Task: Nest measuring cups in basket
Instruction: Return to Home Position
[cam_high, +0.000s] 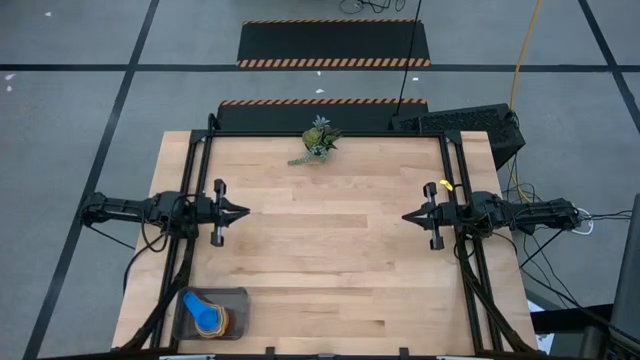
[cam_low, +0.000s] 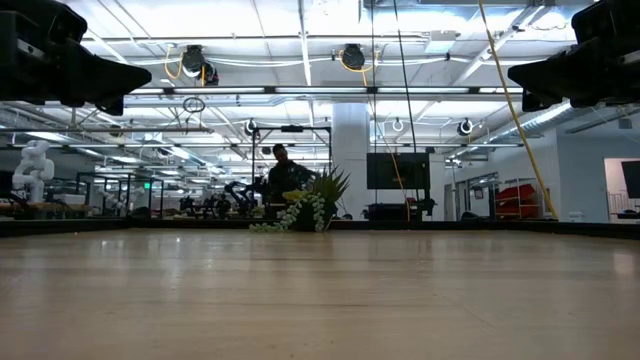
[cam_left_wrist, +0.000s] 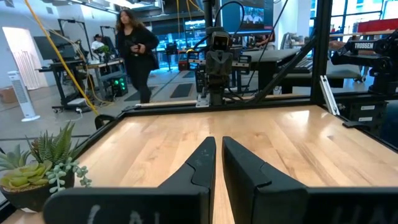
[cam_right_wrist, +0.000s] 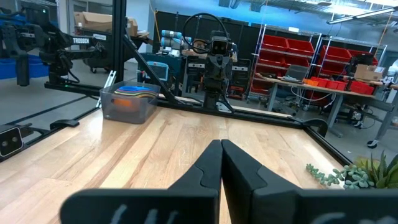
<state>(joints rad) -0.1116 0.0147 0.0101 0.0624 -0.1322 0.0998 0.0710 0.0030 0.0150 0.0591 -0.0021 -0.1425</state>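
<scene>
The wooden surface (cam_high: 330, 260) carries the left gripper (cam_high: 243, 211) at 9 o'clock and the right gripper (cam_high: 407, 216) at 3, jaws clenched on nothing. At 7 o'clock, the basket (cam_high: 238, 293) holds the measuring cups (cam_high: 205, 314), seemingly nested. A plant (cam_high: 318, 142) sits at 12.

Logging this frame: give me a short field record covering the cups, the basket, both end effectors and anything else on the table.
measuring cups: nested in one stack, blue on top, inside the basket
basket: table corner on the left arm's side
left end effector: shut, empty, over the table's left side
right end effector: shut, empty, over the right side
plant: at the far edge, middle
task state: looks complete
</scene>
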